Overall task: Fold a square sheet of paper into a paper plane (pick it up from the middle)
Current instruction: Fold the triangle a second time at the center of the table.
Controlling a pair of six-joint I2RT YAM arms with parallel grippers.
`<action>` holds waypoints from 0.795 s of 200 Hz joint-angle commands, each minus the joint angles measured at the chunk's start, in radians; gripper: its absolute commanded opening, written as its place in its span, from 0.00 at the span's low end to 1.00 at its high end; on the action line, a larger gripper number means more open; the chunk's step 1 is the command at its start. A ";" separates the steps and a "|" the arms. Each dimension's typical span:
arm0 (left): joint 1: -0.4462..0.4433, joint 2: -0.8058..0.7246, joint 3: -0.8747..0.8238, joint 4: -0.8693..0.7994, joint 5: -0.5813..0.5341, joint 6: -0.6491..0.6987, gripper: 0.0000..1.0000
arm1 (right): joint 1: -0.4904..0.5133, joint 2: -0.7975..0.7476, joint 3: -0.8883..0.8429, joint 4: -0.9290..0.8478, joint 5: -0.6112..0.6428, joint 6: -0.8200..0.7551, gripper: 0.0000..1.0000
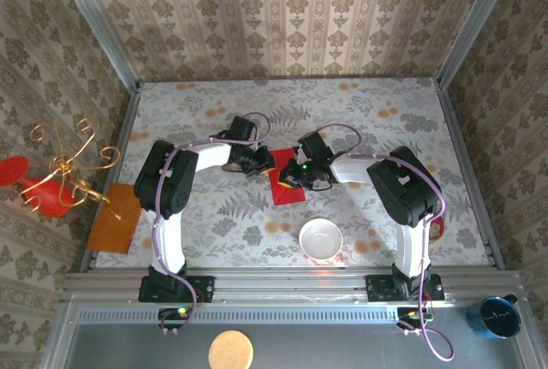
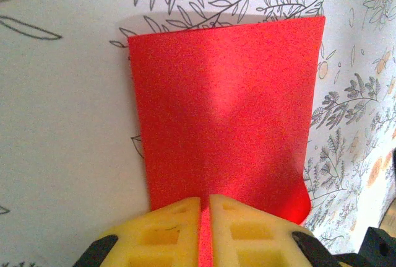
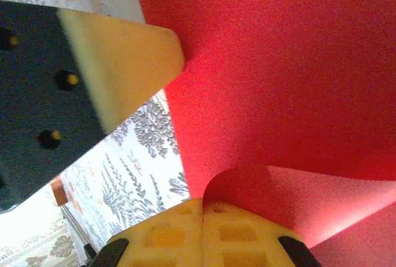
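Observation:
The square sheet of paper (image 1: 285, 189) is bright red and lies partly folded on the patterned table, between the two grippers. In the left wrist view the paper (image 2: 223, 106) spreads away from my left gripper (image 2: 205, 208), whose yellow pads are slightly open at its near edge, with a red strip showing between them. My right gripper (image 3: 203, 208) is shut, and a curled-up flap of the paper (image 3: 291, 199) rises right from its tips. The left gripper's finger (image 3: 124, 62) touches the paper's edge in the right wrist view. From above, the left gripper (image 1: 264, 163) and right gripper (image 1: 295, 177) meet over the sheet.
A white bowl (image 1: 320, 238) stands just in front of the paper. An orange-brown board (image 1: 116, 217) lies at the table's left edge beside a red ornament with gold wire curls (image 1: 51, 182). A red object (image 1: 437, 230) peeks out behind the right arm. The back of the table meets a patterned wall.

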 commanded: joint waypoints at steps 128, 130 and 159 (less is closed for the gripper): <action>-0.010 0.026 -0.003 -0.034 -0.016 0.019 0.13 | 0.006 0.036 0.026 0.009 -0.006 0.010 0.00; -0.010 0.027 -0.004 -0.034 -0.015 0.020 0.13 | 0.006 0.036 0.027 0.010 -0.005 0.010 0.00; -0.010 0.025 -0.008 -0.031 -0.014 0.019 0.13 | 0.005 0.040 0.023 0.019 0.002 0.014 0.00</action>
